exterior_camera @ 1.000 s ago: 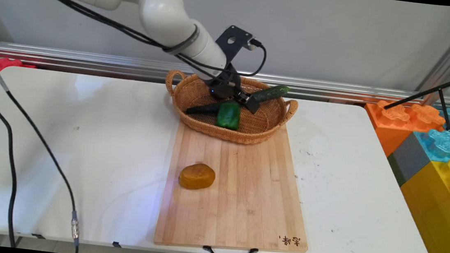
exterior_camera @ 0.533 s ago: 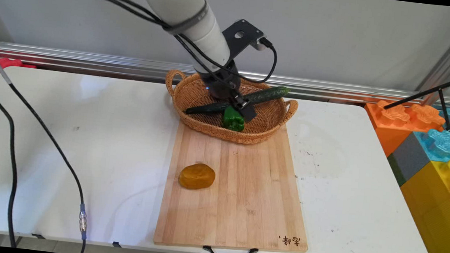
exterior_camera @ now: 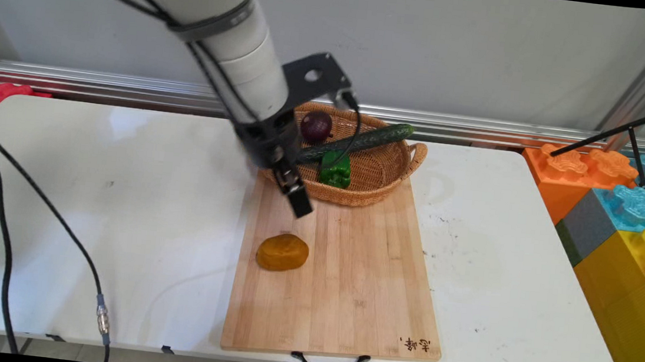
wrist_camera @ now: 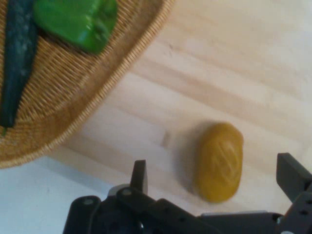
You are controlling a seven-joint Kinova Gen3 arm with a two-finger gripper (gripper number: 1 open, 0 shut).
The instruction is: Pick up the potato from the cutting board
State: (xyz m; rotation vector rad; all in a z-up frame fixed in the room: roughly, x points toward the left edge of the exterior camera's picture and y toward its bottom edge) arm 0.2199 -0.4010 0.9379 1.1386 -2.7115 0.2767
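From the main view, your end effector (exterior_camera: pixel 296 197) hangs over the far end of the cutting board (exterior_camera: pixel 343 277) on the desk (exterior_camera: pixel 120 197), just beside the basket (exterior_camera: pixel 382 175) that holds a cucumber (exterior_camera: pixel 371 138), a green pepper (exterior_camera: pixel 336 169) and a red onion (exterior_camera: pixel 316 126). A bread roll (exterior_camera: pixel 282 252) lies on the board nearby. From the hand view, the fingers (wrist_camera: pixel 292 175) are spread and empty, with the roll (wrist_camera: pixel 220 162) between them but below, untouched.
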